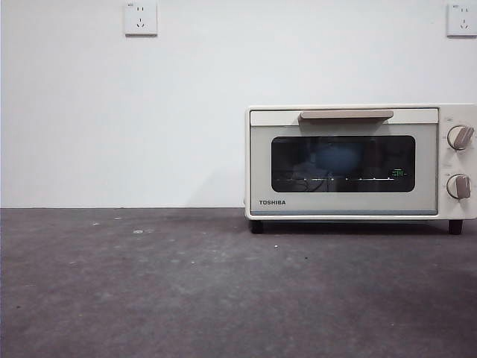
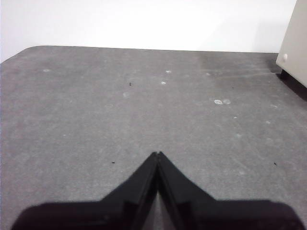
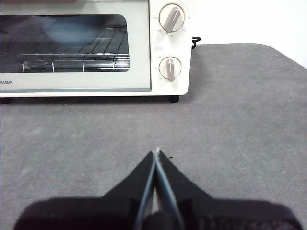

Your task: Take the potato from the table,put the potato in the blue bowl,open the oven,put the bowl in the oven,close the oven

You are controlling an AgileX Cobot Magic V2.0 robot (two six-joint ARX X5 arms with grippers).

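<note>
Oven (image 1: 350, 160): cream-white, door shut, stood on counter (image 1: 149, 291) at right | blue bowl (image 1: 337, 158): seen dimly through dark window, on rack inside | knobs: two, right of door | wall sockets: two, mounted above.

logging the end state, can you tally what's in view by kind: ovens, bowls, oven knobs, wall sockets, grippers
ovens: 1, the oven, door shut
bowls: 1, the blue bowl dimly seen behind the glass
oven knobs: 2
wall sockets: 2
grippers: 2, left gripper and right gripper, both shut
total: 8
</note>
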